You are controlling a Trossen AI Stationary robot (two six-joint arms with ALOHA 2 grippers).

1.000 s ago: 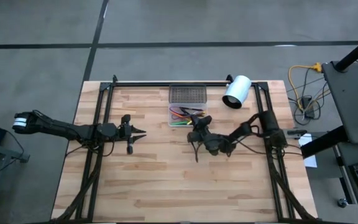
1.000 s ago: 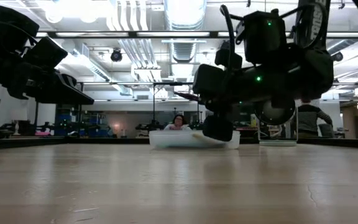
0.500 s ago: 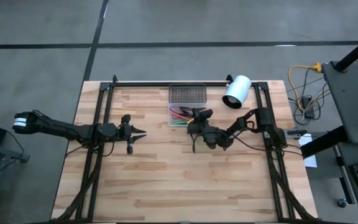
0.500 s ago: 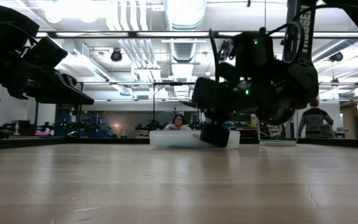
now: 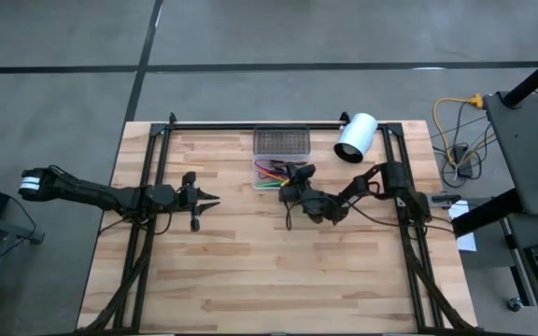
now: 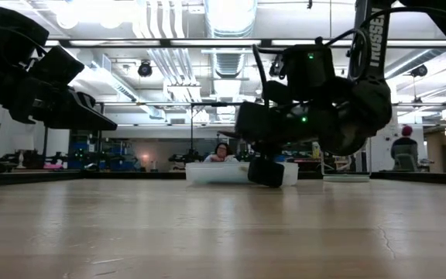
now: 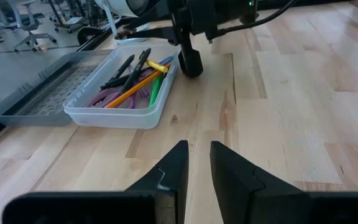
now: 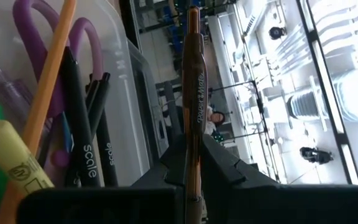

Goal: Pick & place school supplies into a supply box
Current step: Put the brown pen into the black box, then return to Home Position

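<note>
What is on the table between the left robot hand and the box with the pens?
Nothing: between the left gripper and the supply box there is only bare wooden table, as the left wrist view and the high view show.

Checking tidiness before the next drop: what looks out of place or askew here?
Nothing: the white cylinder beside the supply box is a lamp. The supplies lie inside the box, and the right claw grips a brown pen at the box edge.

Overhead camera straight down, low camera level across table, wrist cameras close, all sharing supply box [image 5: 274, 174]
</note>
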